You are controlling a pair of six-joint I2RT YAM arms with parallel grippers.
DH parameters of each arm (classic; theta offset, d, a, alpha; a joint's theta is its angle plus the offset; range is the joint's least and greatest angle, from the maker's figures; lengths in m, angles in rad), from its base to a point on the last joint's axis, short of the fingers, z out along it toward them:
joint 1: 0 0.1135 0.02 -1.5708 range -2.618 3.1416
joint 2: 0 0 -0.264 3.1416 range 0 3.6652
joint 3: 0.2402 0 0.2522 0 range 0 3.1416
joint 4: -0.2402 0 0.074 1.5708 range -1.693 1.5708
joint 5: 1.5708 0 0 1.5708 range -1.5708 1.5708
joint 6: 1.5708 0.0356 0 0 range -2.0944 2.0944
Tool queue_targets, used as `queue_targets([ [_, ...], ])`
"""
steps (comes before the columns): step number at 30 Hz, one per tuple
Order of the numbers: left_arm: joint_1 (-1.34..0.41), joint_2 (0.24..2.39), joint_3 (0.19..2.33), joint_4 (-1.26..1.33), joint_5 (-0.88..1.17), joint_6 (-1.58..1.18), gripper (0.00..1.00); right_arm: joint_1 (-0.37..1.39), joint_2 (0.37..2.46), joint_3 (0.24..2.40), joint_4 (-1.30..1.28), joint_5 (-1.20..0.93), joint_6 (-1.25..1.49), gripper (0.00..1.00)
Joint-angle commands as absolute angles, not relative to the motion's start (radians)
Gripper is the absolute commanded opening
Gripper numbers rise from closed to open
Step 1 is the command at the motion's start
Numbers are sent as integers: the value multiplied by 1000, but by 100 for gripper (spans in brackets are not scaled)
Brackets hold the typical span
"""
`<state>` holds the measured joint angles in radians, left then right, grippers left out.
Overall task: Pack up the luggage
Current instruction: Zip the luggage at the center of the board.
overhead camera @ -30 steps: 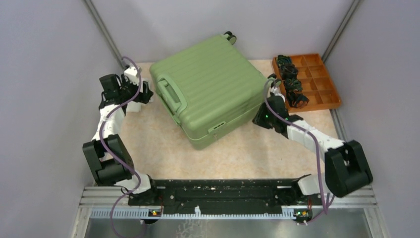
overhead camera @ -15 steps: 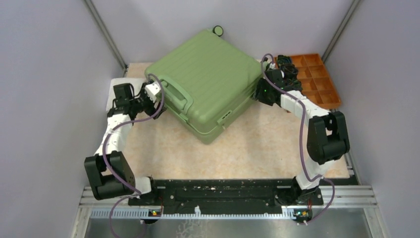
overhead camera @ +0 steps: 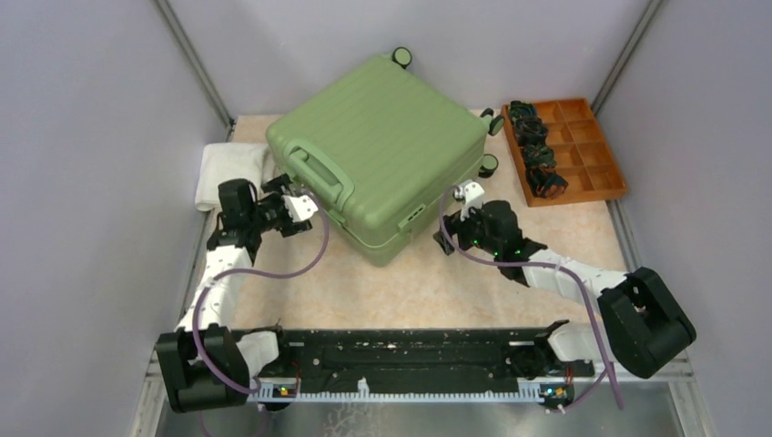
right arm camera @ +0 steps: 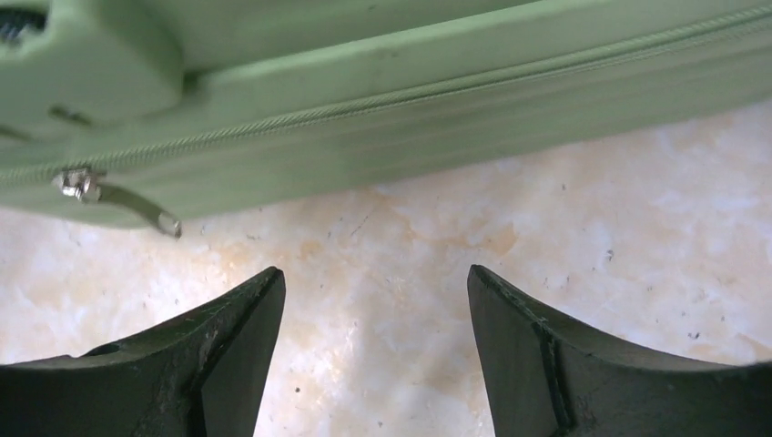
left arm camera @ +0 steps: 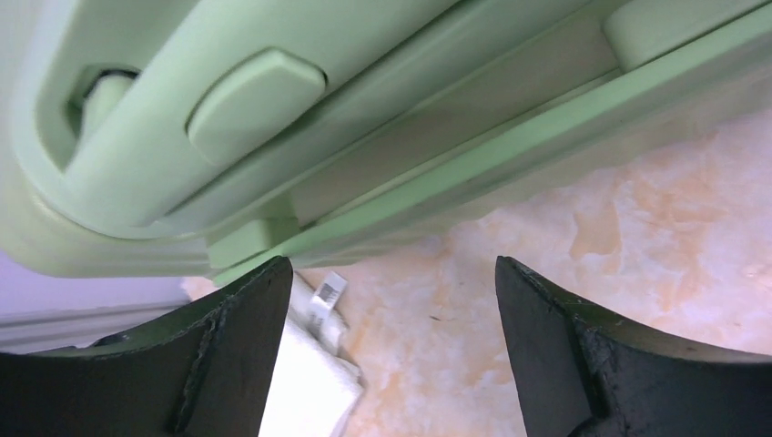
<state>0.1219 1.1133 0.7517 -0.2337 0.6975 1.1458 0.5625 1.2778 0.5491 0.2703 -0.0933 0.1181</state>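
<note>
The luggage (overhead camera: 378, 146) is a closed light-green ribbed suitcase lying flat at the table's middle back, wheels to the back right. My left gripper (overhead camera: 305, 208) is open and empty, low by the suitcase's near-left side, just below its side handle (left arm camera: 137, 137). In the left wrist view the gripper (left arm camera: 391, 346) is just below the suitcase's handle. My right gripper (overhead camera: 446, 239) is open and empty, close to the suitcase's near-right side. In the right wrist view the gripper (right arm camera: 373, 355) faces the zipper seam, with the metal zipper pull (right arm camera: 114, 196) to the upper left.
A folded white towel (overhead camera: 232, 164) lies at the back left, its corner also in the left wrist view (left arm camera: 305, 382). An orange compartment tray (overhead camera: 592, 159) with dark items (overhead camera: 533, 150) stands at the back right. Grey walls close in on three sides.
The suitcase has shifted slightly. My left gripper has come down to its near-left side below the handle. My right arm has swung from the back right corner to the near-right side.
</note>
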Motion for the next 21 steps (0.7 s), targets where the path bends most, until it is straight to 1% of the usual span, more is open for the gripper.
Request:
queue_targets([
  [1,80,1062,698,-16,712,1244,89,566,1260,519,512,-273,-79,74],
  [5,27,1071,665,68,676,1263,89,583,1288,507,615,-355,-131,74],
  [8,5,1081,650,126,667,1242,89,639,1316,505,662,-365,-178,76],
  [13,4,1096,654,125,668,1236,89,698,1375,509,699,-392,-187,76],
  [16,5,1084,639,146,677,1245,88,717,1401,499,744,-374,-179,76],
  [18,3,1076,629,159,684,1252,85,730,1418,490,787,-359,-173,75],
  [21,-36,1072,635,149,682,1266,81,758,1453,496,817,-293,-187,72],
])
